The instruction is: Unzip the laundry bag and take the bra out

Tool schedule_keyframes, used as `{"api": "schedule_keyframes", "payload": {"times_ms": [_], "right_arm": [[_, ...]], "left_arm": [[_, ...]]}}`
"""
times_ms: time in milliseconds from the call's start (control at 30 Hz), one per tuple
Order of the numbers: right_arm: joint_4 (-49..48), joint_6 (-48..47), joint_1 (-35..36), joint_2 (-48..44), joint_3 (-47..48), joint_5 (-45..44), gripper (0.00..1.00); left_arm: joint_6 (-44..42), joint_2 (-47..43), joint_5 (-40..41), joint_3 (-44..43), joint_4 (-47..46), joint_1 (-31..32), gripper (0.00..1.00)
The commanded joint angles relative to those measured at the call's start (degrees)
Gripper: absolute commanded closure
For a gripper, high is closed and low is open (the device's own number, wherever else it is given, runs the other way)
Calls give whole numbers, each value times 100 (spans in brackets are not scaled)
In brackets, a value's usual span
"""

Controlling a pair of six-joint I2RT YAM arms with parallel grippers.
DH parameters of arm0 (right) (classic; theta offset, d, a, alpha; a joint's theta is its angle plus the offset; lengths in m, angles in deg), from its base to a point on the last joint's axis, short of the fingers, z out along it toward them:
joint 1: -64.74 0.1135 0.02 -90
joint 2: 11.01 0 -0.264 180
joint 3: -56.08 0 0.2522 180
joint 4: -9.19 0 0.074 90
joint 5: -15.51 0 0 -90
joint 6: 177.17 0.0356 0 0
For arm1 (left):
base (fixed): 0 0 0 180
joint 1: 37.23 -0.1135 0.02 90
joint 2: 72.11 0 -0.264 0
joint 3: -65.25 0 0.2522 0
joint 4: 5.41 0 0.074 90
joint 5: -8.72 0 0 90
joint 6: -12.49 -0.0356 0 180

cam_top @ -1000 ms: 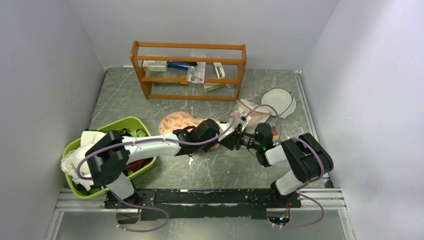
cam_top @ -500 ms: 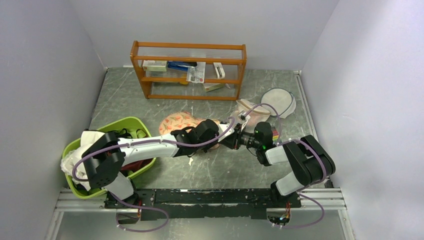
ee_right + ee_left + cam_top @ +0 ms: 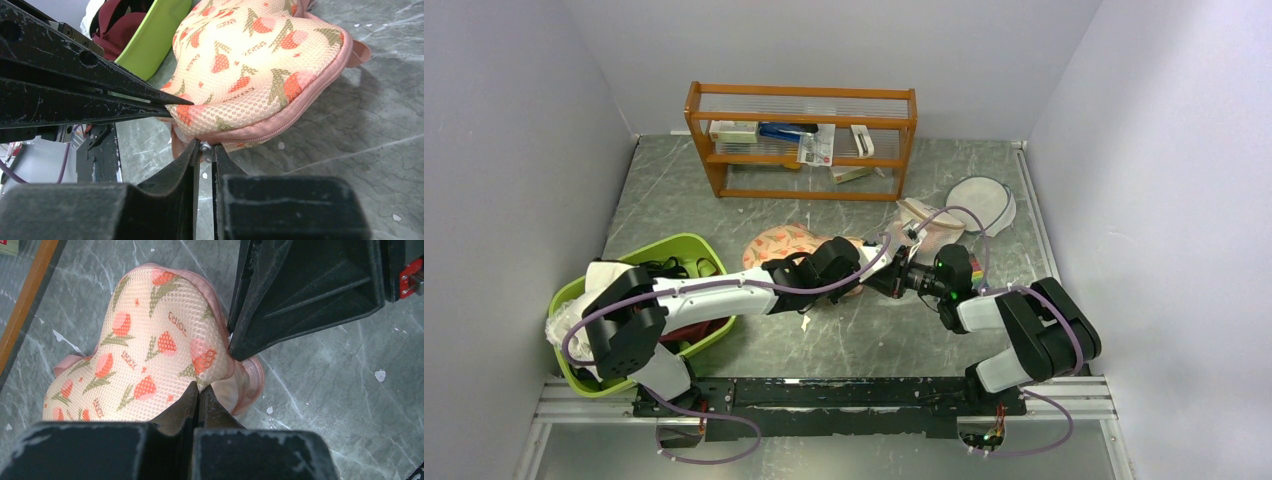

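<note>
The right gripper (image 3: 205, 150) has its fingers squeezed nearly together on a small shiny zip tab (image 3: 204, 145) at the lower edge of the laundry bag (image 3: 250, 65). Just beside it, the left gripper (image 3: 198, 390) is pinched tight on the bag's mesh, right at the edge by the end of the zip. The pink zip seam (image 3: 300, 107) running away from the tab looks closed all along. I can't see the bra anywhere, so I take it to be inside. The bag lies on the grey table (image 3: 325, 365), between the green basket (image 3: 674, 242) and the wooden shelf (image 3: 799, 95).

What worries me is how little each side has hold of. The tab is tiny and caught only by the very fingertips, so a pull angled off the seam could let it pop free. The seam also curves round the lobe, and a straight tug might jam the slider or snag the mesh. If the left pinch on that thin mesh gives, the whole bag would slide along with the tab and nothing would open. With the two grippers this close, they could also knock each other.
</note>
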Motion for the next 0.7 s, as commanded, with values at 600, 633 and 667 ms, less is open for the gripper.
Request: {"api": "schedule_keyframes", "payload": {"times_ms": [600,633,667], "right_arm": [[227,-54,37,-381,-92,153,82],[203,-50,35,-367,-97,154,84],[186,-49,36,-365,-102,157,86]], "left_arm": [[-68,-400,141,101,-233,127,93],[-77,-398,142,101,-232,126,93],[-80,-398,156,101,-226,134,93]]}}
